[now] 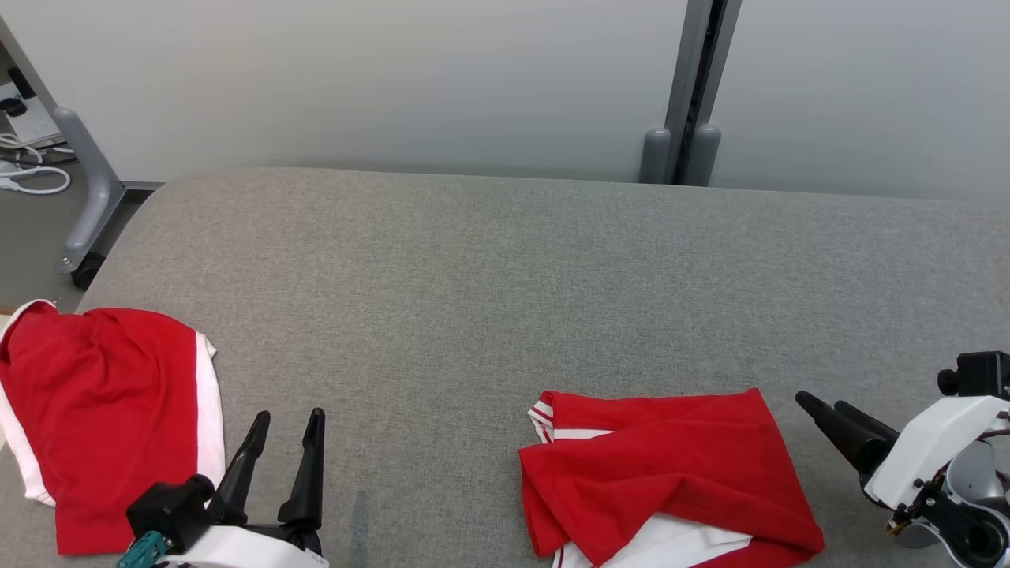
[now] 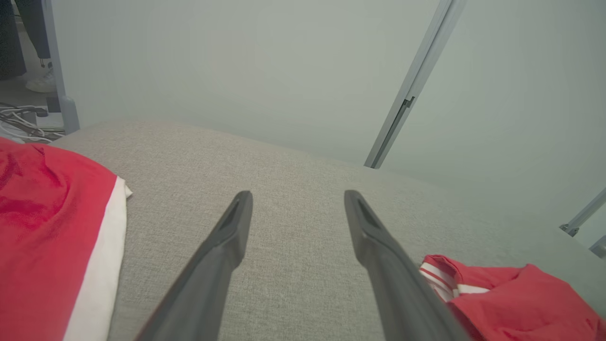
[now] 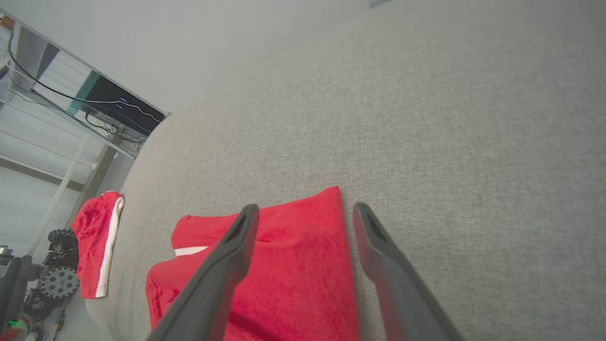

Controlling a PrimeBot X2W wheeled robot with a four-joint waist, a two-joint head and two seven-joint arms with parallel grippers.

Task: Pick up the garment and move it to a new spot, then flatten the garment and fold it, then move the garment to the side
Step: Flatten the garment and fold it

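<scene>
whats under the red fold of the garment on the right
A white panel of the garment shows below its red fold at the near edge, all lying on the grey table. How far the white runs underneath is covered.

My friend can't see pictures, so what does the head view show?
A rumpled red garment lies near the front of a gray table, the open right claw beside it, not touching. Another red garment lies at the table's left edge, and the open left claw, empty, points up between them.
</scene>
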